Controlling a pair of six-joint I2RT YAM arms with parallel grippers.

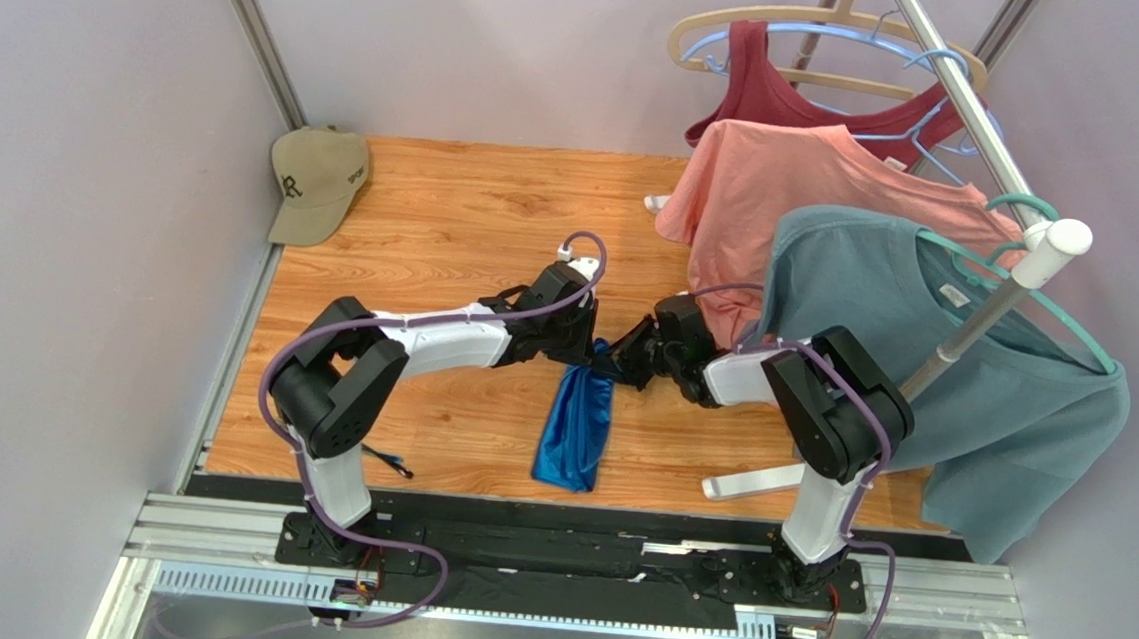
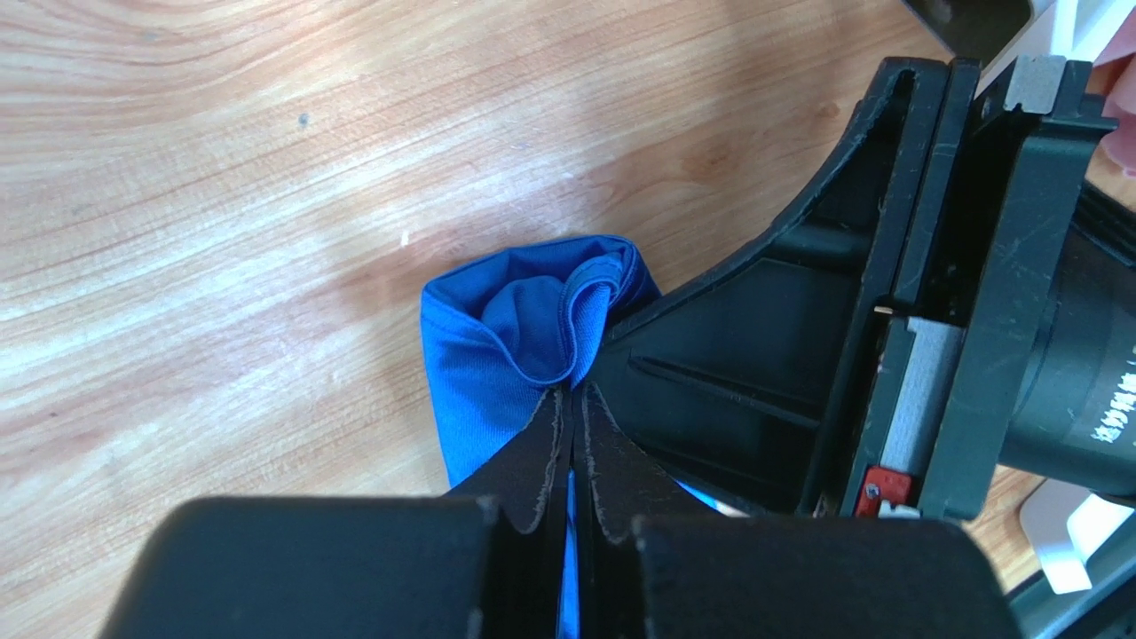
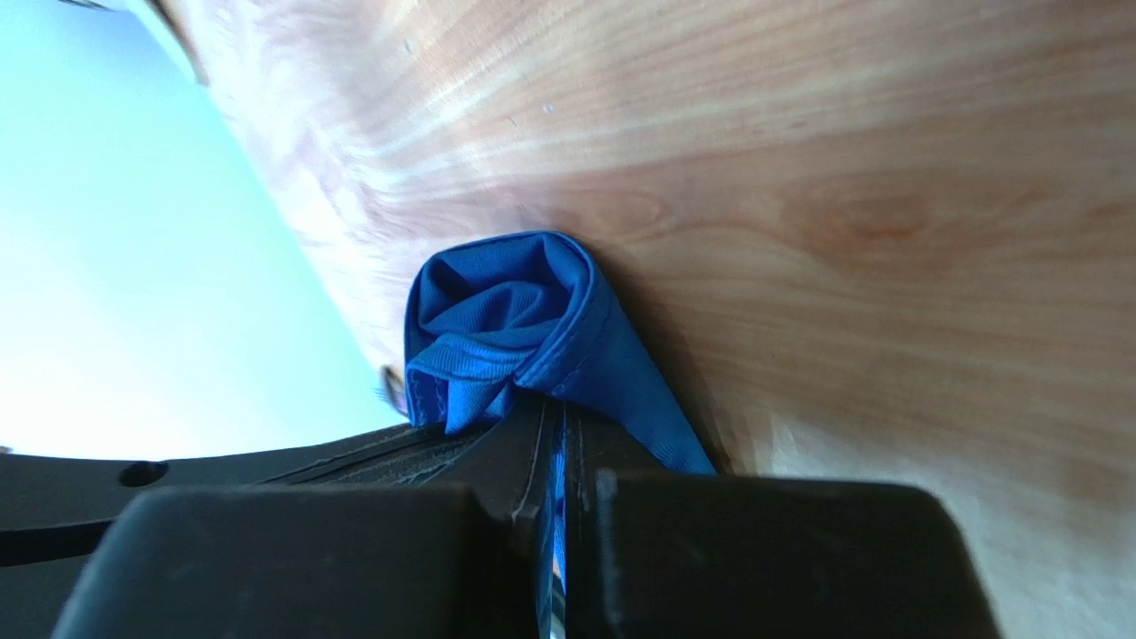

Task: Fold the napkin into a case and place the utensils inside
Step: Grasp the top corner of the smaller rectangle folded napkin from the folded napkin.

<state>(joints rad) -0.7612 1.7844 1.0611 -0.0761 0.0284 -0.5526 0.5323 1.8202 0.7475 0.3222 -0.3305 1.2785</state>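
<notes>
The royal-blue napkin (image 1: 576,428) lies on the wooden table as a narrow, long bunched strip that runs from the two grippers toward the near edge. My left gripper (image 1: 594,355) and right gripper (image 1: 622,366) meet tip to tip at its far end. In the left wrist view, the left gripper (image 2: 574,396) is shut on a fold of the napkin (image 2: 480,353). The right wrist view shows the right gripper (image 3: 559,410) shut on the same puckered end of the napkin (image 3: 500,320). A thin dark utensil (image 1: 388,462) lies by the left arm's base.
A tan cap (image 1: 315,179) sits at the far left corner. A clothes rail (image 1: 981,123) at the right carries a dark red top, a salmon shirt (image 1: 780,199) and a teal-grey T-shirt (image 1: 977,393). The rack's white foot (image 1: 753,483) lies near the right arm.
</notes>
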